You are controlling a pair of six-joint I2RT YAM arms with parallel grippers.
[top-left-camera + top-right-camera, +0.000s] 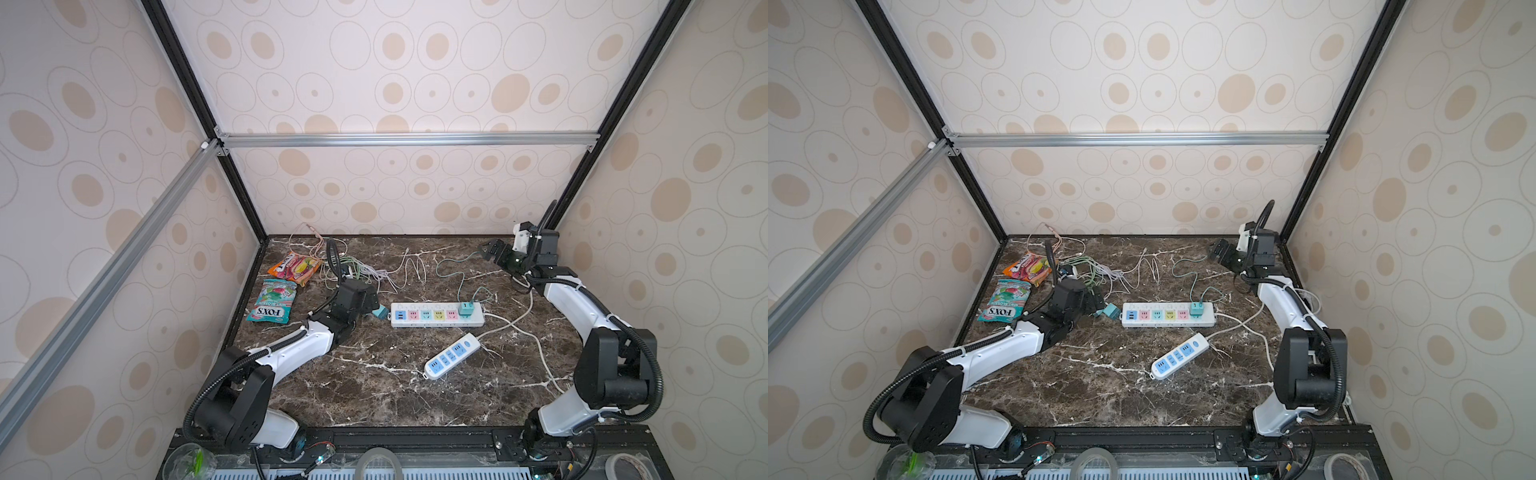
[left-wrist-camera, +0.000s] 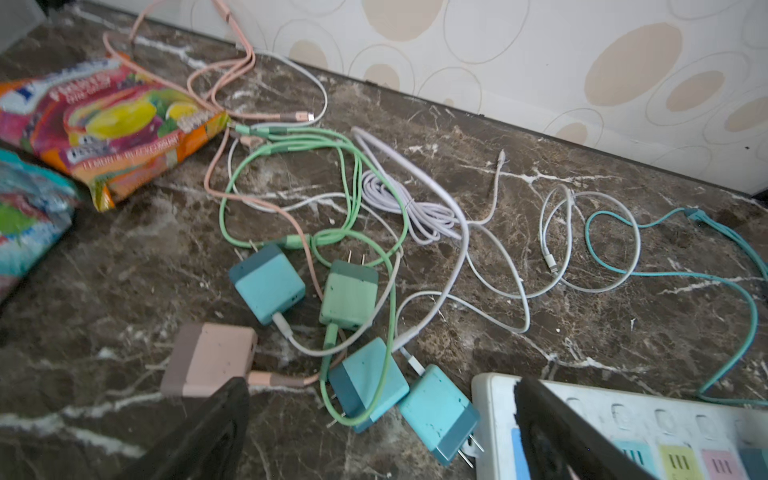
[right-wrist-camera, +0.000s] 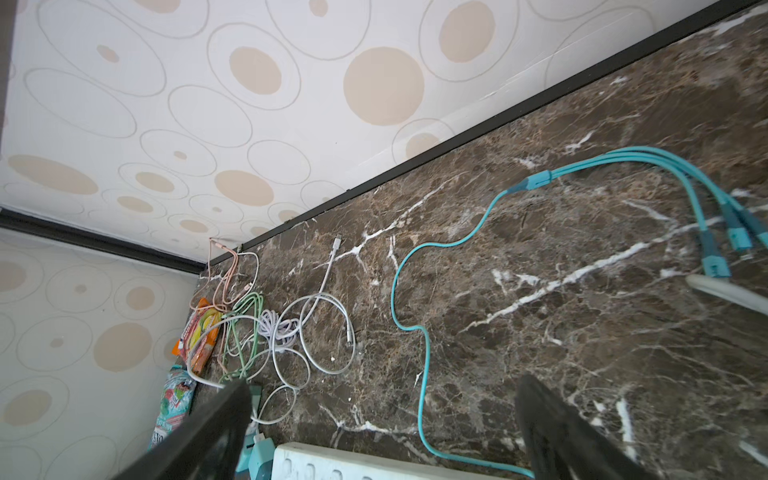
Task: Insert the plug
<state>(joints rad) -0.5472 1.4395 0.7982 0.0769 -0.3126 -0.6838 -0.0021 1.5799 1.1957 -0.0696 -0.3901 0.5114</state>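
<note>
On white power strip (image 1: 436, 322), teal plug (image 1: 466, 309) in end socket

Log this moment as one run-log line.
left gripper open, empty, by loose chargers | right gripper open, empty | teal plug seated in power strip

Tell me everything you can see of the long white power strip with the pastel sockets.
The power strip is a long white plastic-looking bar lying flat on the marble table, running left to right in both top views. Its top carries a row of pastel socket faces: blue, pink, teal, yellow, pink. A teal charger stands plugged in near the right end, its cable trailing toward the back. A white cord leaves that end.
</note>
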